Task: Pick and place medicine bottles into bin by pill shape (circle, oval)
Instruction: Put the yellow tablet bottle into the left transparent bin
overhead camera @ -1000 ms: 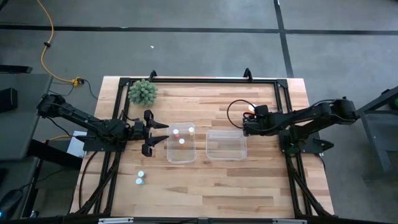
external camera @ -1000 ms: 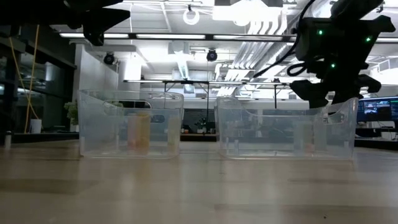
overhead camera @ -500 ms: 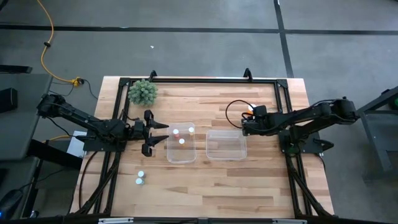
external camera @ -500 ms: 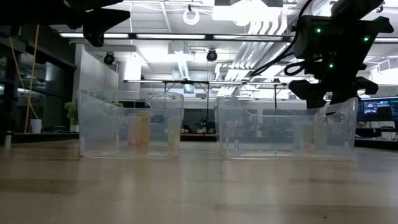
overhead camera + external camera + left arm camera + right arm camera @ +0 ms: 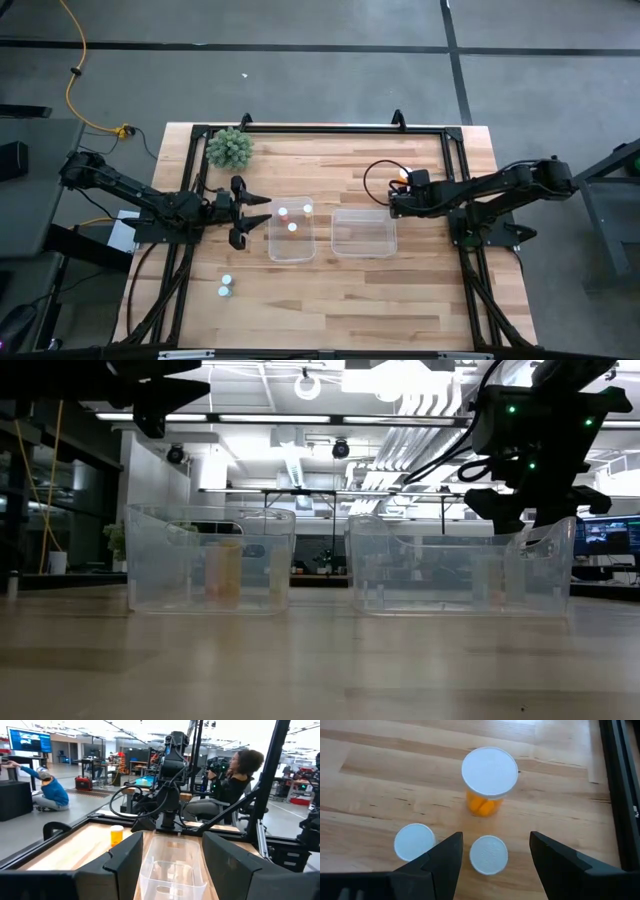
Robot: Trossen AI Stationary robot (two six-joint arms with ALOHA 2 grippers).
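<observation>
Three white-capped medicine bottles (image 5: 489, 779) stand on the wooden tabletop (image 5: 400, 290) under the right end effector (image 5: 492, 851), fingers apart and empty, beside the clear plastic bins (image 5: 363, 233); left end effector (image 5: 250, 213) likewise spread, empty.

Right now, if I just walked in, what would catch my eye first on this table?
Two clear tubs sit mid-table: the left tub holds white-capped medicine bottles, the right tub looks empty. The right gripper hangs open over three more bottles standing behind the right tub. A spiky green ball plant marks the far left corner.
</observation>
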